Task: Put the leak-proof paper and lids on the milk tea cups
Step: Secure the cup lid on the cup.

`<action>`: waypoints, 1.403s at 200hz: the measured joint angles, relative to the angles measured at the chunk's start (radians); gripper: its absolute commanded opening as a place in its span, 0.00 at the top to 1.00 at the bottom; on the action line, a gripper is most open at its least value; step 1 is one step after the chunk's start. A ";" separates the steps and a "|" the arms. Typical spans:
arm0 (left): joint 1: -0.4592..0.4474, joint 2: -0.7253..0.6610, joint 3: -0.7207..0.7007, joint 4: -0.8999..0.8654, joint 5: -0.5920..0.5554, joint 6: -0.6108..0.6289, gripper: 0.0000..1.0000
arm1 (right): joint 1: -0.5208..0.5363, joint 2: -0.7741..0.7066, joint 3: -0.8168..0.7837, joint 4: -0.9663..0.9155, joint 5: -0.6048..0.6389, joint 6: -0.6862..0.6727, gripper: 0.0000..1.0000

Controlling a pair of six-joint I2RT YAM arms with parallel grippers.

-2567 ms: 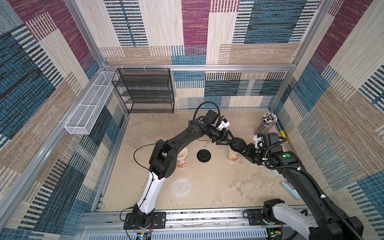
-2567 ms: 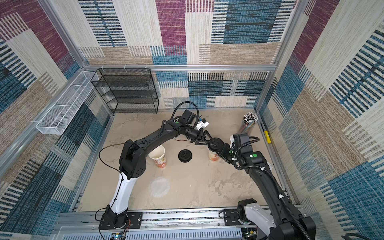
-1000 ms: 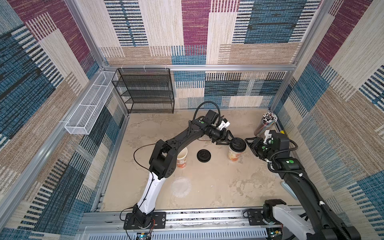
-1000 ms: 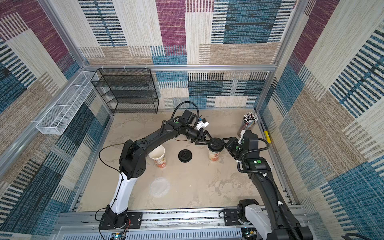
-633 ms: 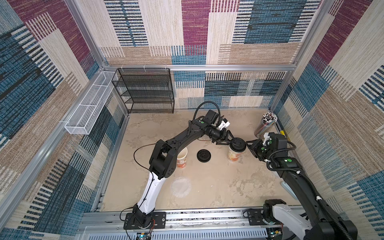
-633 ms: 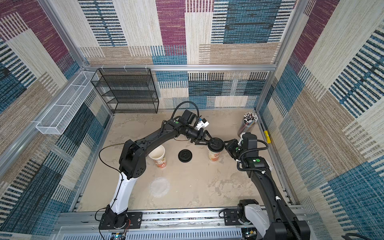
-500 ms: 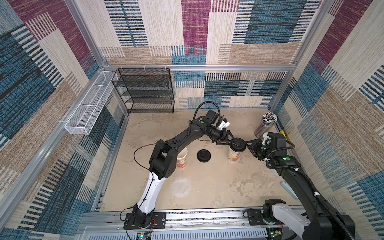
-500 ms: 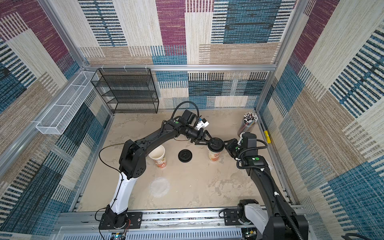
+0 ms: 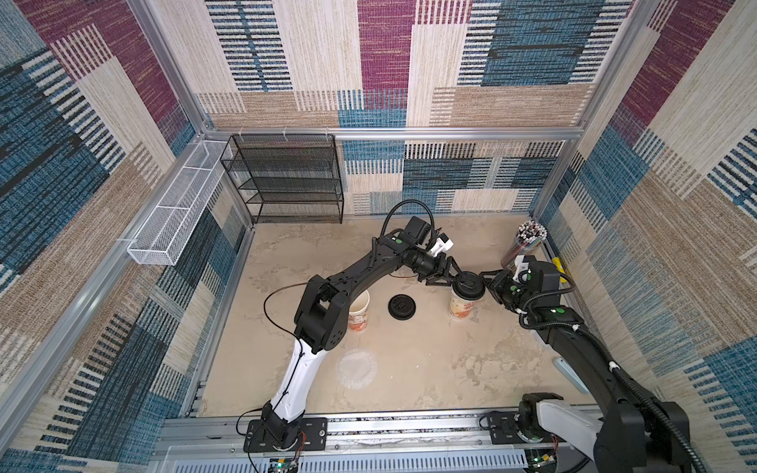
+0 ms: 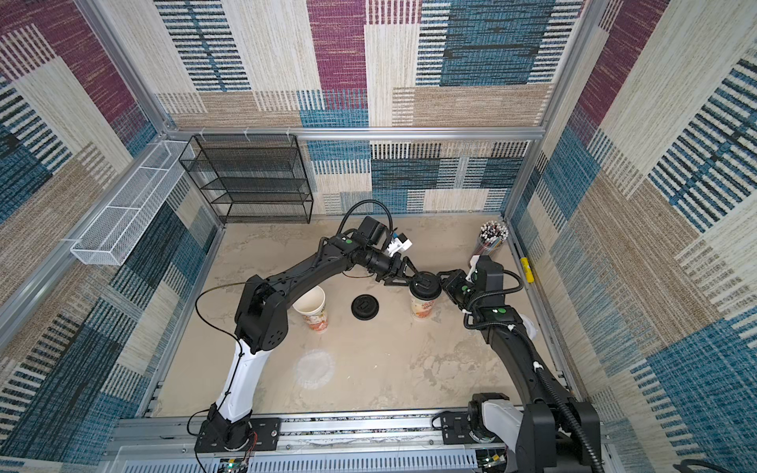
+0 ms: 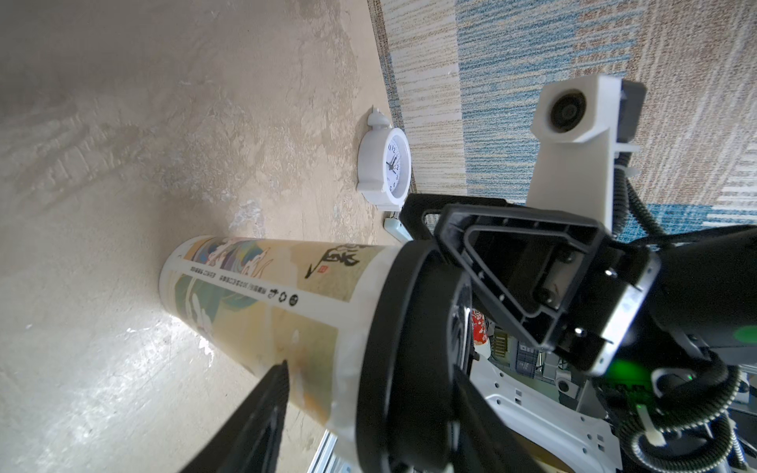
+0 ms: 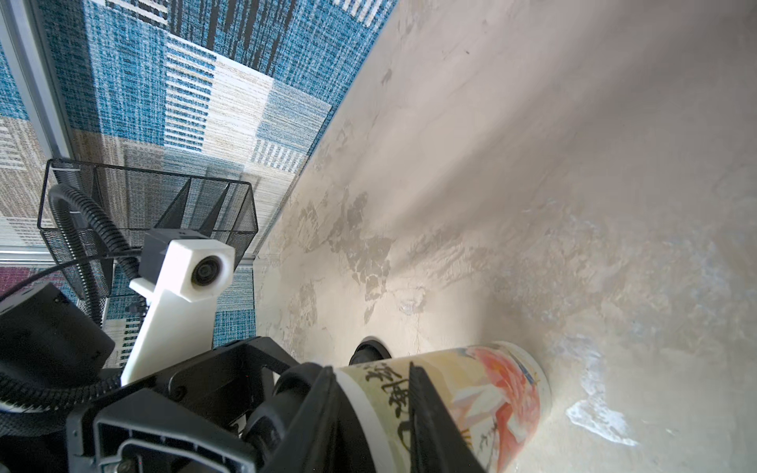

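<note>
A: Paper disc (image 9: pixel 356 369)?
B: Flat on table (image 9: pixel 450 376), near side, apart from open left cup (image 9: pixel 359 313).
A: Grippers?
B: Left gripper (image 9: pixel 454 278), right gripper (image 9: pixel 486 282) flank black lid (image 9: pixel 468 286) on right cup (image 9: pixel 461 308); grip: cannot tell.

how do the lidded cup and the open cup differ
The lidded cup wears a black lid over whitish film; the open cup has neither, its cream inside showing. A loose black lid lies between them: open cup on its left, lidded cup on its right. Both stand upright with orange-red print.
</note>
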 measured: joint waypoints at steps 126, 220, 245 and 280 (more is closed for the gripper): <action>-0.003 -0.002 -0.014 0.002 0.025 0.004 0.39 | 0.006 -0.116 0.122 -0.254 -0.006 -0.060 0.65; -0.003 0.002 -0.006 0.000 0.024 0.004 0.39 | 0.006 -0.273 0.035 -0.436 -0.089 -0.053 0.69; -0.003 0.003 -0.004 0.000 0.023 0.004 0.39 | 0.006 -0.277 0.032 -0.428 -0.108 -0.051 0.69; -0.004 0.003 -0.004 0.000 0.022 0.004 0.39 | 0.006 -0.265 0.010 -0.404 -0.127 -0.048 0.70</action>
